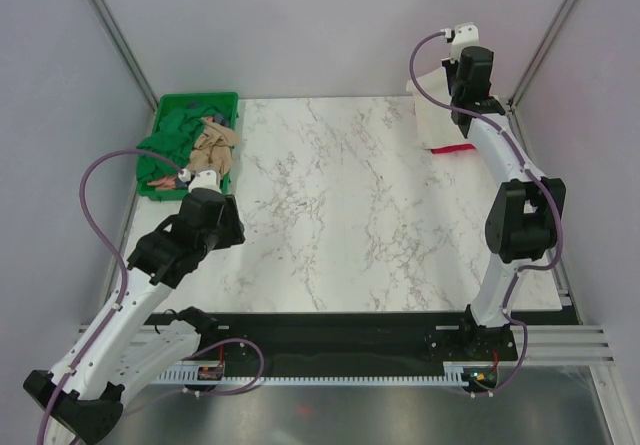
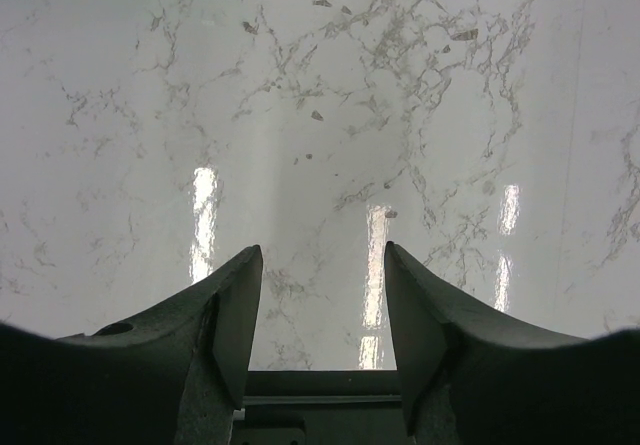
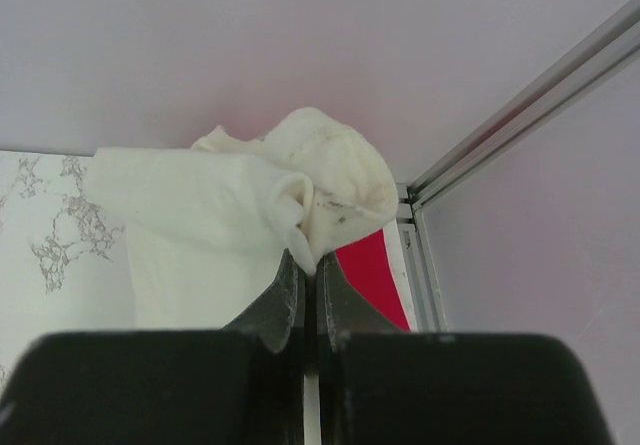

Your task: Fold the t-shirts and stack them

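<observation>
- The right gripper [image 3: 305, 265] has its jaws pressed together on a bunched fold of the cream shirt [image 3: 200, 205]. The fold is pinched at the fingertips so that the cloth can be lifted or dragged by one edge.
- The cream shirt is held at the far right corner of the table [image 1: 340, 225], raised against the back wall. The rest of it hangs down to the surface.
- The red shirt [image 3: 365, 275] lies in the same corner, showing below and beside the cream one. The two touch, and this corner is judged to serve as the stacking place.
- The left gripper [image 2: 322, 255] is partly open and holds nothing. It is poised over bare marble near the left edge, just beside the crate [image 1: 200, 95], a position judged convenient for fetching the next garment.
- A green shirt [image 1: 180, 125] and a tan shirt [image 1: 213, 145] lie crumpled together in the crate, unfolded. These are taken to be the work remaining.
- The centre of the table is left free, presumably as the folding area.
</observation>
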You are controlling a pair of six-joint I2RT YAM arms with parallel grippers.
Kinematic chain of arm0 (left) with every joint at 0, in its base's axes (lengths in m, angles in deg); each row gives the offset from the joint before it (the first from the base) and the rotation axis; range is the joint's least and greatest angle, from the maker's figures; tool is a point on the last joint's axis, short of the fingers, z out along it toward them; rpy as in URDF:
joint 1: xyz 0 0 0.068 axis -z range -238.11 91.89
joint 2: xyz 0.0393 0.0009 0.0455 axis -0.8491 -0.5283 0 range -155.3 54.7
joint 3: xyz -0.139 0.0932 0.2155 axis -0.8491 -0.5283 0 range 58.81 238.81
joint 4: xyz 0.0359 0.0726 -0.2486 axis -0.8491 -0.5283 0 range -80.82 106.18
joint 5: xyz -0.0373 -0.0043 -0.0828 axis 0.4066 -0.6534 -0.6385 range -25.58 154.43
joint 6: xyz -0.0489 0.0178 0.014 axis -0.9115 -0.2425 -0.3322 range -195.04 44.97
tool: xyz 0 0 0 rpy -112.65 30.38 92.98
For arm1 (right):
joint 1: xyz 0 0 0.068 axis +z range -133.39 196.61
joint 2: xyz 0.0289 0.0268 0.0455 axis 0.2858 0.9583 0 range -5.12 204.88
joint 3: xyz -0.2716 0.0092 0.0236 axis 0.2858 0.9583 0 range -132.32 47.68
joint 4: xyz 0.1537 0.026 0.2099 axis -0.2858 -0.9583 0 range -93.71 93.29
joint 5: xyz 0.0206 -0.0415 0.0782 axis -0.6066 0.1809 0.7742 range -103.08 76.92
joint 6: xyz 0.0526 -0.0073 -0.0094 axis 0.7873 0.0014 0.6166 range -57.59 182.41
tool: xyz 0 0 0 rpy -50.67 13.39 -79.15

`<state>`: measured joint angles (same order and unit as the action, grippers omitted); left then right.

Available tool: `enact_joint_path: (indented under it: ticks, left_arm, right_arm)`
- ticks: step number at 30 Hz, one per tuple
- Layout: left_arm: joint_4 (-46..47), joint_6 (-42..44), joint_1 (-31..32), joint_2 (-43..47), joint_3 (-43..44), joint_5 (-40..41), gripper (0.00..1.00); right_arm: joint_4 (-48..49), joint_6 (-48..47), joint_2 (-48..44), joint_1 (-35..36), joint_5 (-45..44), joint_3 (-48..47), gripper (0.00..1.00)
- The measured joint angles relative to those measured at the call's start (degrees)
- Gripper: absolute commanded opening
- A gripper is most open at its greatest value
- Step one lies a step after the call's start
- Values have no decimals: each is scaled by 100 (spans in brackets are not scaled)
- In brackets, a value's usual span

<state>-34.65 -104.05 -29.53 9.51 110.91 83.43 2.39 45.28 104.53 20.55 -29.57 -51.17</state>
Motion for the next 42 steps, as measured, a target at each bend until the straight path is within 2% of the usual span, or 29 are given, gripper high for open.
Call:
enact_joint_path:
  ticks: [8, 18, 21, 22, 25, 29, 33, 38, 42]
  left_arm:
    - [2, 0, -17, -22, 0, -2, 59]
    - [2, 0, -122, -35, 0, -4, 59]
    - [9, 0, -243, -55, 0, -9, 59]
    - [13, 0, -273, -61, 0, -13, 59]
    - [26, 2, -411, -85, 0, -118, 59]
    - [46, 9, -595, -90, 0, -256, 59]
    - [90, 39, -758, -90, -4, -378, 59]
    - [166, 74, -850, -90, -37, -466, 59]
    - [170, 90, -866, -83, -44, -520, 59]
  right_arm:
    - [-35, -81, 286, -116, 170, -358, 0]
    - [-127, -133, 1596, -409, 254, -1576, 1]
    - [-33, -133, 2135, -522, 44, -2026, 18]
    - [50, -129, 2387, -581, -114, -2210, 63]
    - [490, -105, 3132, -754, -627, -2723, 98]
    - [754, 107, 3794, -1029, -1392, -2841, 98]
    - [901, 605, 3810, -1250, -1869, -2396, 98]
    - [1172, 1078, 3250, -1279, -2046, -1672, 98]
    - [1259, 1401, 2367, -1145, -1991, -1451, 98]
